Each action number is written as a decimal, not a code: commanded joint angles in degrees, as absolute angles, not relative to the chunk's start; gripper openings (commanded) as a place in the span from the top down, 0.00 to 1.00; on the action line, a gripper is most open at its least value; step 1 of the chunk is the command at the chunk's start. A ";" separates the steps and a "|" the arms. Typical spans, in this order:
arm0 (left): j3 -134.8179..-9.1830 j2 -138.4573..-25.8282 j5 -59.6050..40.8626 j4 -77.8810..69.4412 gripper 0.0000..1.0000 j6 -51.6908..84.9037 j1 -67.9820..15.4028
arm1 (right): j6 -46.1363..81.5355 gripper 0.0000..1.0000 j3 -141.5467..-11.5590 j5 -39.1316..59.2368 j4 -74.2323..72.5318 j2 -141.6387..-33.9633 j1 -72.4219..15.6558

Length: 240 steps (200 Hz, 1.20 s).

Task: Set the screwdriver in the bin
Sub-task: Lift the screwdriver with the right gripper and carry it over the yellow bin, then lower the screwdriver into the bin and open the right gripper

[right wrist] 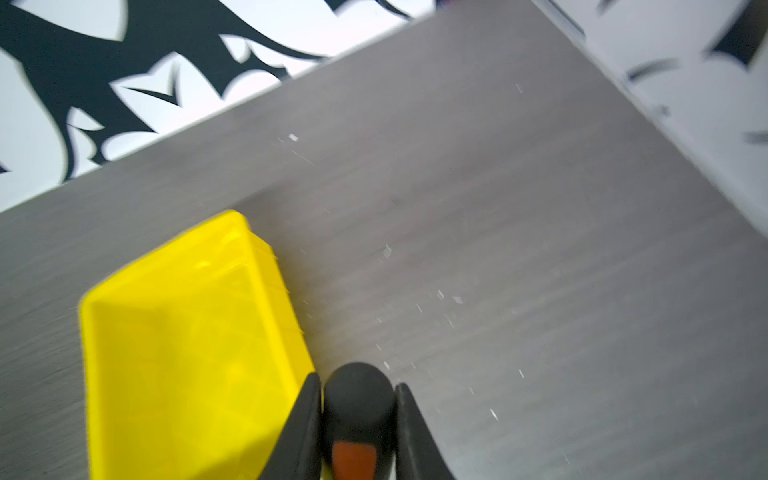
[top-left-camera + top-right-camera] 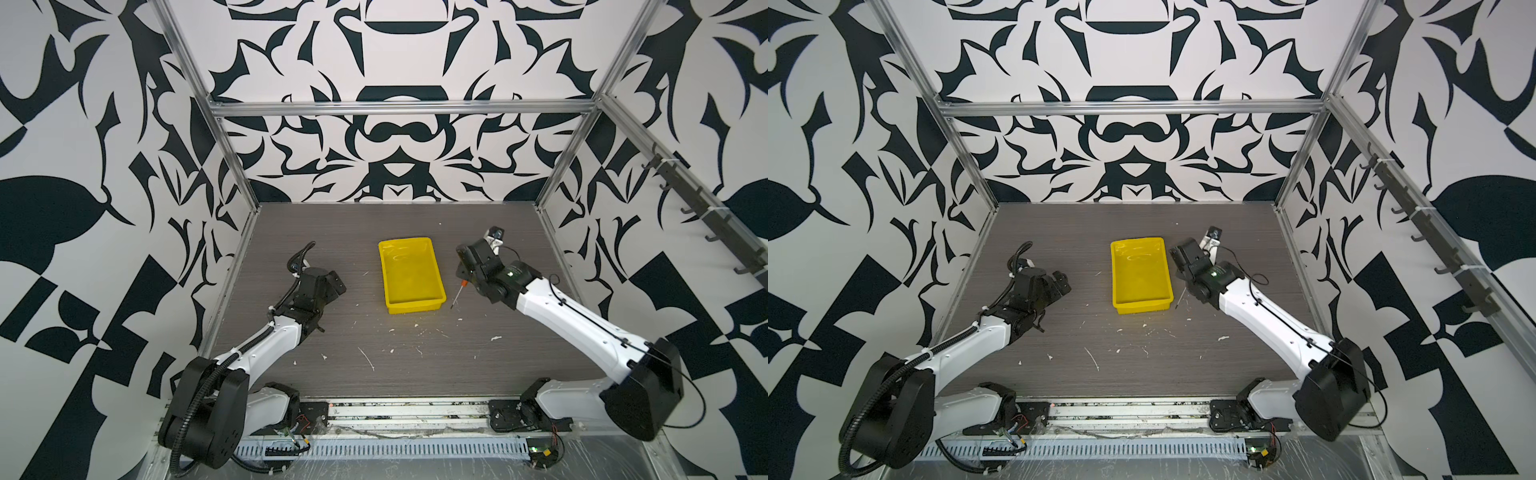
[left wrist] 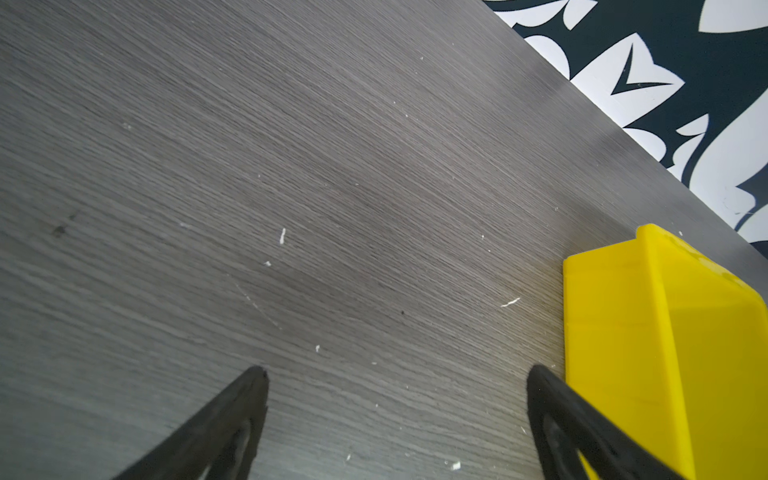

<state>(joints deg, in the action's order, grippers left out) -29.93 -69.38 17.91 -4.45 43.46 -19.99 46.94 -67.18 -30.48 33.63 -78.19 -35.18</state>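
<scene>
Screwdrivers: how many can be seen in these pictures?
1. The screwdriver is clamped in the right gripper, beside the bin, outside it. The bin looks empty; none seems hidden.

Grey wood-grain tabletop (image 2: 332, 232), littered with white flecks (image 2: 367, 360) (mostly toward the front). Black-and-white patterned walls (image 2: 399, 62), aluminium frame (image 2: 399, 109), hook rail (image 2: 706, 212) on right wall, slotted cable duct (image 2: 374, 449) along front.

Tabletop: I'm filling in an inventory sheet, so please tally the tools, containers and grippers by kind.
screwdriver: 1
bin: 1
grippers: 2, the left gripper and the right gripper
total: 4
</scene>
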 commanded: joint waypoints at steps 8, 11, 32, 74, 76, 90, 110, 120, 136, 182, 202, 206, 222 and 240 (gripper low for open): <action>-30.98 -68.10 16.96 -4.13 0.00 43.94 -19.89 | 38.92 0.93 -77.17 -30.10 33.70 -85.72 -36.92; -31.00 -68.10 17.03 -4.09 0.00 43.95 -19.88 | 38.85 0.93 -78.10 -29.77 33.71 -86.68 -37.04; -30.93 -67.78 17.21 -3.95 0.00 43.86 -19.92 | 38.73 0.93 -83.95 -27.77 32.85 -92.80 -38.40; -30.79 -67.30 17.59 -3.87 0.00 43.69 -19.91 | 38.75 0.93 -93.21 -26.00 33.77 -105.45 -40.88; -30.83 -67.27 17.65 -3.87 0.00 43.68 -19.92 | 38.69 0.93 -93.83 -25.81 34.02 -106.10 -40.94; -30.86 -67.16 17.61 -3.87 0.00 43.69 -19.87 | 38.21 0.93 -97.90 -24.78 36.79 -110.57 -41.16; -30.84 -66.99 17.47 -3.93 0.00 43.79 -19.92 | 37.97 0.97 -104.42 -24.27 42.05 -116.86 -41.40; -30.85 -66.98 17.42 -3.96 0.00 43.83 -19.93 | 37.94 0.97 -107.49 -24.47 44.62 -119.62 -41.48; -30.85 -67.13 17.44 -3.96 0.00 43.94 -19.91 | 37.71 0.97 -110.92 -24.70 47.29 -122.88 -41.56; -31.03 -67.50 17.42 -3.87 0.00 44.01 -19.88 | 38.18 0.96 -111.03 -24.46 47.27 -125.45 -41.57; -30.94 -67.16 17.85 -3.78 0.00 44.02 -19.87 | 38.32 0.95 -111.09 -23.74 47.19 -126.20 -41.56; -30.86 -67.09 17.97 -3.83 0.00 43.97 -19.91 | 38.31 0.95 -111.09 -23.73 47.17 -126.29 -41.56; -30.85 -67.16 18.03 -3.87 0.00 44.06 -19.88 | 38.15 0.94 -111.03 -23.56 47.17 -126.47 -41.55; -30.94 -67.53 17.86 -3.93 0.00 44.08 -19.87 | 37.99 0.93 -111.04 -23.74 47.51 -126.32 -41.59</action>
